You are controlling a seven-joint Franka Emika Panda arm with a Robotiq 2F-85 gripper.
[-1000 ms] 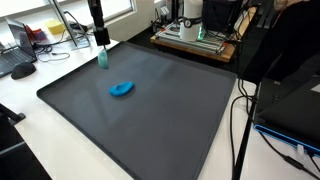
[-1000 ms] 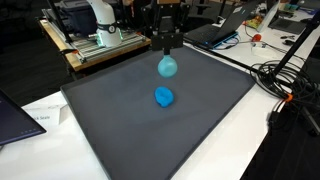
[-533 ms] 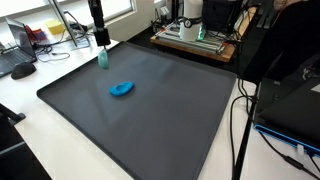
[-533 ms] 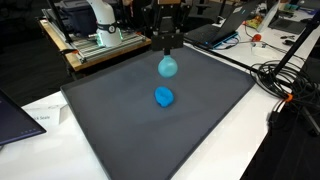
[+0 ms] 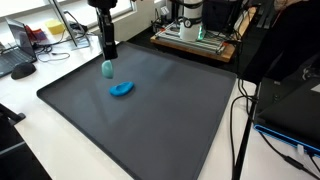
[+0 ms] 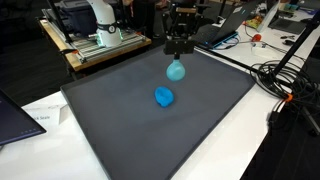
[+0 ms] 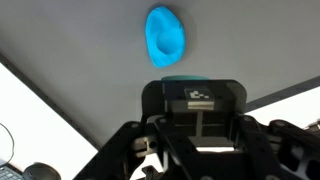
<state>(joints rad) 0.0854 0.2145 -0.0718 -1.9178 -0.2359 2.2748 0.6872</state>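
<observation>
I'm looking at the gripper (image 5: 106,54) hanging over the far part of the dark mat (image 5: 160,125), w/ fingers pointing straight down. The jaws are clamping a small teal thing (image 5: 107,68), which is dangling right under the fingertips. In both exterior views (image 6: 177,71) it's showing as a roundish pale-teal blob. Its bottom is hanging well clear of the mat.

A brighter blue lump (image 5: 121,89) is lying flat on the mat, near the teal thing but apart from it. In an exterior view it's sitting at approx 5 o'clock from the teal thing. From the opposite camera it's sitting (image 6: 163,96) at approx 7 o'clock from it. In the wrist view the blue lump (image 7: 165,37) is showing at 12 o'clock, above the black gripper body. Only a thin teal sliver (image 7: 185,77) is peeking over that body's top edge, so the grip itself is hidden there.

The mat is covering most of a white table (image 6: 250,140). Beyond the mat's far edge, a white machine (image 5: 190,25) is standing on a wooden board. Black cables (image 6: 290,80) are trailing over the table at 3 o'clock of the mat in an exterior view. A dark laptop (image 6: 15,115) and a paper slip (image 6: 42,118) are sitting at approx 8 o'clock.
</observation>
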